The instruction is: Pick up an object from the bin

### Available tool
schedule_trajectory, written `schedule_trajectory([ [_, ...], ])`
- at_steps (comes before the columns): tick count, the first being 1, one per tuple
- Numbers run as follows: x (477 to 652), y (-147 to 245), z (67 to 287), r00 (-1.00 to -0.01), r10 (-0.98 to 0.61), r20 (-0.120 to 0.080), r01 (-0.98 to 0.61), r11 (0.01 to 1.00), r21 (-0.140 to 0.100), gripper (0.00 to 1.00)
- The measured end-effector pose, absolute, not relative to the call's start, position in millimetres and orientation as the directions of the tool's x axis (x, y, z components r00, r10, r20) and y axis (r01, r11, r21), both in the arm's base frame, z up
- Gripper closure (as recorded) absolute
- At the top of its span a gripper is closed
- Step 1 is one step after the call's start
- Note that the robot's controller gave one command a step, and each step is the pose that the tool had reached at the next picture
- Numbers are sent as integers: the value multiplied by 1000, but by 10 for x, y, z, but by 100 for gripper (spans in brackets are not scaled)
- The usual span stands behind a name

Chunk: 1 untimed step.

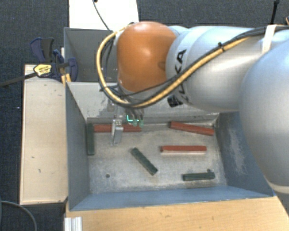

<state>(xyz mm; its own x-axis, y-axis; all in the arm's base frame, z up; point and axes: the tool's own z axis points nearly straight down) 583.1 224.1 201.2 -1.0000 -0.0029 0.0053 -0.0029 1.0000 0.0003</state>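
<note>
My gripper (pixel 117 134) hangs below the orange cover at the bin's back left, its metal fingertip low over the floor. Right behind the fingertip, a red-brown bar (pixel 106 128) lies along the back wall, partly hidden by the gripper. A dark green bar (pixel 90 139) lies upright against the left wall, a little left of the gripper. Another dark green bar (pixel 144 160) lies slanted on the floor, in front and to the right. Nothing shows between the fingers.
A red-brown bar (pixel 191 128) lies at the back right, a paler red bar (pixel 183 149) in the middle right, and a dark green bar (pixel 198 176) near the front right. The arm covers the bin's upper right.
</note>
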Motion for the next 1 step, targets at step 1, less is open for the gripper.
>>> schedule_trajectory([
  [1,5632,1573,1121,-1000,28,7,28,1000,-4,0],
])
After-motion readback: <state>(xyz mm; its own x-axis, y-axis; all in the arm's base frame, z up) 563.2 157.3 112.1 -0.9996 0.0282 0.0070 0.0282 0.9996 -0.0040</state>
